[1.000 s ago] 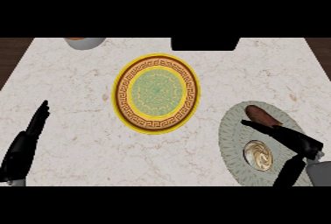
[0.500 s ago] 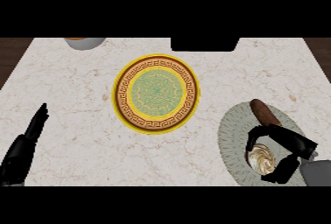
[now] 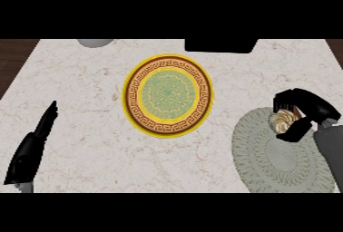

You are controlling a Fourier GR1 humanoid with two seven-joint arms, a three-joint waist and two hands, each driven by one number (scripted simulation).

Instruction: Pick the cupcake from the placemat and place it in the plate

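The cupcake (image 3: 282, 122), cream-topped with a brown base, sits inside my right hand (image 3: 309, 108), whose fingers and thumb curl round it over the far edge of the grey-green round placemat (image 3: 278, 158). Much of the cupcake is hidden by the hand. The plate (image 3: 137, 111), yellow-rimmed with a brown key pattern and a green centre, lies in the middle of the counter to the left of the hand, with nothing on it. My left hand (image 3: 35, 144) rests open at the left edge, fingers pointing away.
A grey bowl (image 3: 94, 42) shows partly at the counter's far edge on the left. A black block (image 3: 221, 45) sits at the far edge in the middle. Dark wood floor borders the marble counter on both far corners.
My right hand has curled round the cupcake and carried it from the placemat's middle toward its far edge. The left hand has barely shifted.
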